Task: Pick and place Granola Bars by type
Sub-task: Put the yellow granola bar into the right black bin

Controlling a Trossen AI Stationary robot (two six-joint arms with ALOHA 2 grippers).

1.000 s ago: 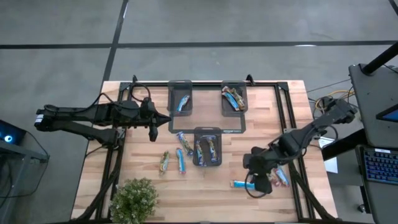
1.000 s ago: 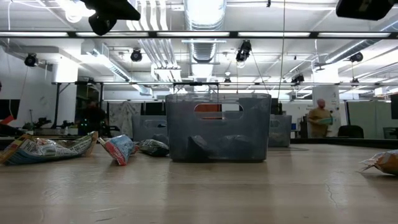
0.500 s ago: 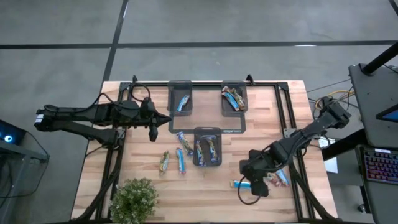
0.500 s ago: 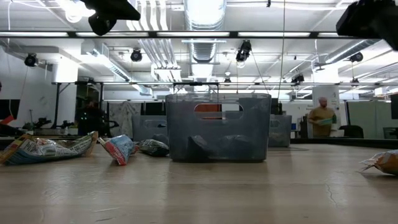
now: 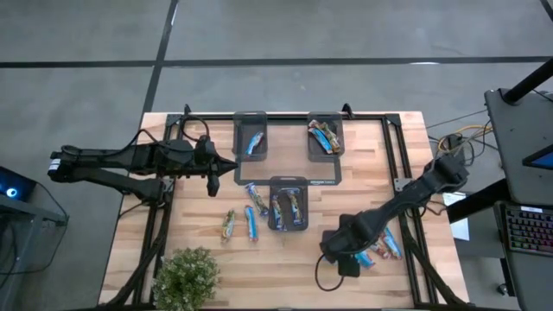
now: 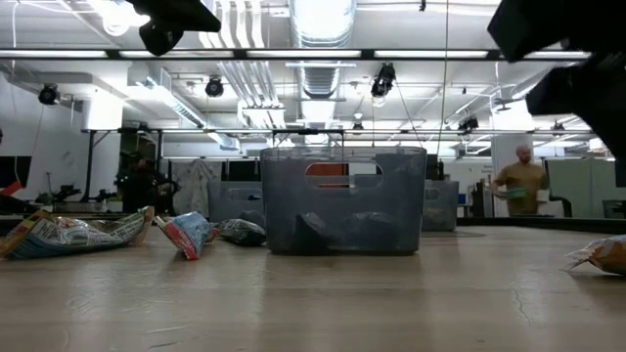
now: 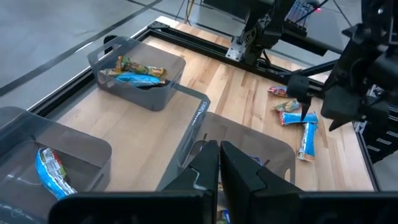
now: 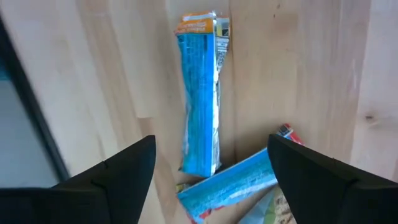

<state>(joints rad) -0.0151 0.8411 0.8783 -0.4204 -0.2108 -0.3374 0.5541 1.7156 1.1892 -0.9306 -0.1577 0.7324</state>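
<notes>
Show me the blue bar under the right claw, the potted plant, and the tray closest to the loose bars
blue bar [image 8: 200,93]: right wrist view, middle of its wrapper.
potted plant [image 5: 184,278]: high view, centre of the foliage.
nearest tray [image 5: 288,180]: high view, its far rim.

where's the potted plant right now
In the high view, the potted plant sits at the table's near-left corner, below the left gripper, nearest a loose granola bar.
</notes>
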